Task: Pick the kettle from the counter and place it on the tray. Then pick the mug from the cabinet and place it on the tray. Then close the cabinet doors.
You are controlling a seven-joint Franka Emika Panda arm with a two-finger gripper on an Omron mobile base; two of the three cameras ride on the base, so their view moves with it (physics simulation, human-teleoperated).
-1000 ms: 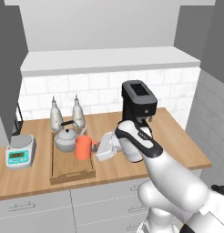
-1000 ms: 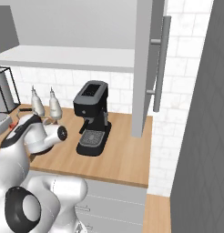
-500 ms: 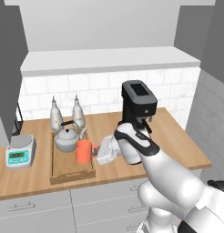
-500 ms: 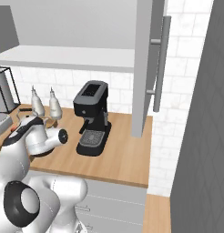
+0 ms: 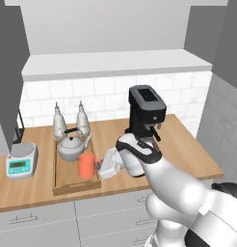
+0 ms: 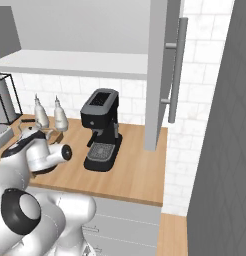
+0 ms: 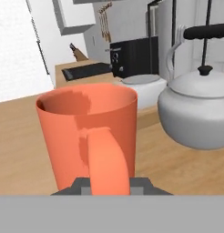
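Both end effector [image 7: 109, 191] fingertips visible, one on each side of mug [image 7: 89, 134] handle.

Over the last second the mug [image 5: 86, 165], clamped by its handle in the closed pincer [image 5: 98, 167], has been carried slightly to the left over the tray [image 5: 59, 186], and is now found farther from the kettle [image 5: 71, 148], in front of it. The white arm has been shifted leftward with it, as is also seen in the right base view.
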